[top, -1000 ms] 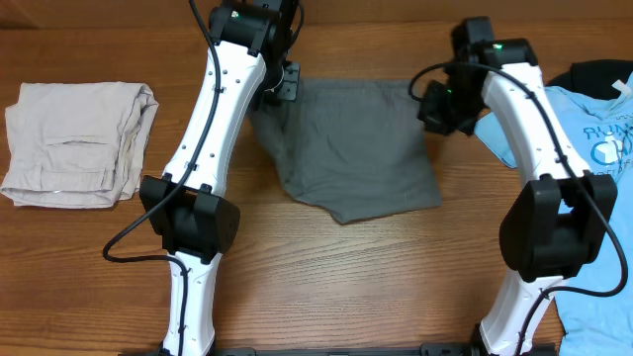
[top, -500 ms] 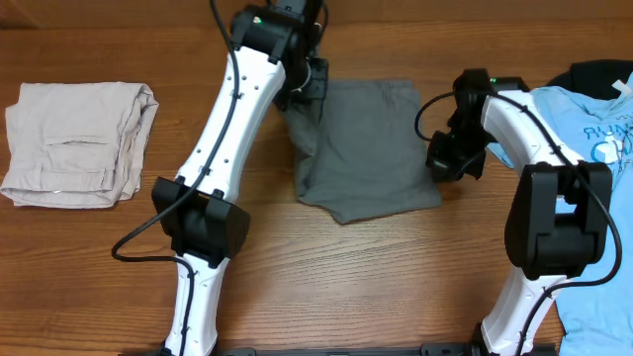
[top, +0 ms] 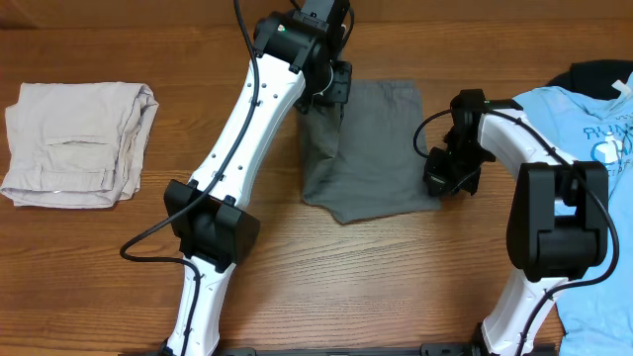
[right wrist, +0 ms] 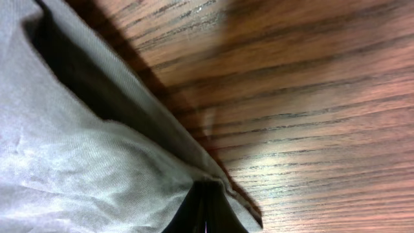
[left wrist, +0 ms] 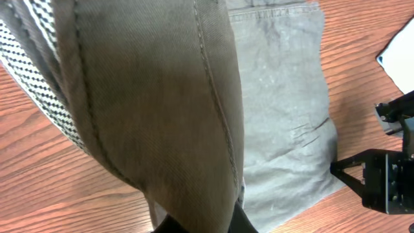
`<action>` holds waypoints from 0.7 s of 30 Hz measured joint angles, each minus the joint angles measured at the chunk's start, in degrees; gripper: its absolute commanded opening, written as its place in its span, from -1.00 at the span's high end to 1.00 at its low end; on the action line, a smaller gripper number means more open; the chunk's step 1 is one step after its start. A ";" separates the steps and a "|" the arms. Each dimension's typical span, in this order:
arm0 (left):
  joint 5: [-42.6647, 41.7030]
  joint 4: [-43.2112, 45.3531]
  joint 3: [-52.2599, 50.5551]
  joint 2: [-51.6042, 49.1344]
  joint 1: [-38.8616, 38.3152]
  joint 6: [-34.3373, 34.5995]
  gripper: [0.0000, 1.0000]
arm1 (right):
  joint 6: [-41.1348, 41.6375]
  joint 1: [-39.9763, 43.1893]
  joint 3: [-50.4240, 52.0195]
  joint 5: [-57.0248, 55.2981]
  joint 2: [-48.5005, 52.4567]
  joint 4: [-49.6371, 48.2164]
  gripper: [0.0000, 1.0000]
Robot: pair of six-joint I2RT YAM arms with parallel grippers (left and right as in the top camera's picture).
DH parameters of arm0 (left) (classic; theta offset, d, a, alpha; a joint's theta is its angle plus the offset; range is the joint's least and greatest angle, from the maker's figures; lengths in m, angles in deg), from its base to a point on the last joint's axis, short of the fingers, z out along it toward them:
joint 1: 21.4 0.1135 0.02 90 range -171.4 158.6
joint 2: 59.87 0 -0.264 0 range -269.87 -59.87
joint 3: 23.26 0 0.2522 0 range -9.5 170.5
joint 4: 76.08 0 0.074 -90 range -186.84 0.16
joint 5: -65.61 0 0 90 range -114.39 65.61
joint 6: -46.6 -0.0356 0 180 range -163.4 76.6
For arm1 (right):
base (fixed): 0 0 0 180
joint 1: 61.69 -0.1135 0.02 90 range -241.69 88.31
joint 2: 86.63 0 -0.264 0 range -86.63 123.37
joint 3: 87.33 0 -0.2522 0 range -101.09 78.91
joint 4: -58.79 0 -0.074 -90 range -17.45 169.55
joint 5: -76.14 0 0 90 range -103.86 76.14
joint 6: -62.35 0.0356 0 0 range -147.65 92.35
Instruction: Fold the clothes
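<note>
The wooden tabletop (top: 326, 287) carries the grey shorts (top: 386, 148) at its middle, toward the far edge, lying flat over most of their area. A folded pair of beige shorts (top: 74, 143) sits well apart on the left, and a blue T-shirt (top: 593, 129) lies near the right edge.

The step in hand looks like the first fold, with the left side of the shorts being brought across the rest. The left arm (top: 252, 138) reaches diagonally over the tabletop, and the left fingers (top: 324, 97) are clenched on the left edge of the shorts, which hangs lifted above the flat part. In the left wrist view that raised cloth fills the foreground, and a checked pocket lining (left wrist: 32, 58) shows at its side. The right fingers (right wrist: 206, 210) are pinched shut on the near right edge of the shorts, low against the wood.

The next move probably calls for carrying the lifted edge on over to the right edge, lowering it so the edges meet, and only then letting go, while the right side stays pinned to stop the cloth dragging.
</note>
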 measured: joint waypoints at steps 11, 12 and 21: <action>-1.75 0.59 0.00 0.00 -0.74 1.44 0.91 | 0.02 0.07 2.03 0.46 -1.36 -2.21 0.92; -1.99 0.59 0.00 -0.02 -0.81 1.44 0.91 | 0.02 0.07 2.03 0.44 -1.38 -2.27 0.92; -2.73 2.10 0.00 -3.52 -2.78 1.44 0.92 | 0.04 0.07 2.05 0.46 -1.42 -2.27 0.92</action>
